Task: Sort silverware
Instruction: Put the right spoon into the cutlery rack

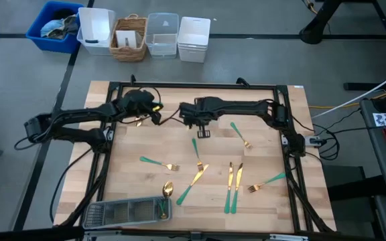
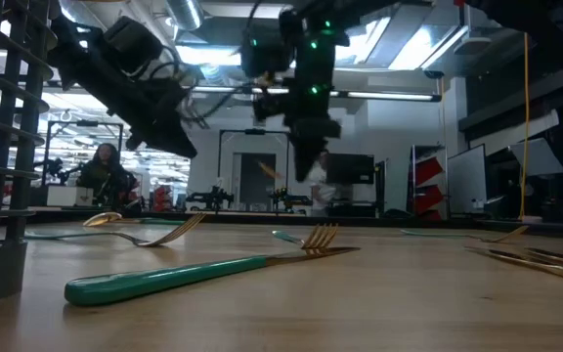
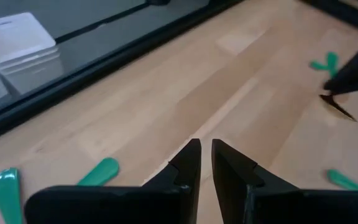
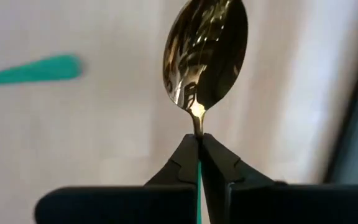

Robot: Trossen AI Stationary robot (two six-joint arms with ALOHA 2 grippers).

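Right gripper (image 4: pixel 199 144) clamped on a spoon (image 4: pixel 205 56) at the neck, bowl sticking out past the tips, above table centre-far (handle between jaws). Left gripper (image 3: pixel 205 152) nearly closed, empty, left of centre.

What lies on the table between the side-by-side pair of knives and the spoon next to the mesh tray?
One teal-handled utensil lying diagonally, seen in the high view.
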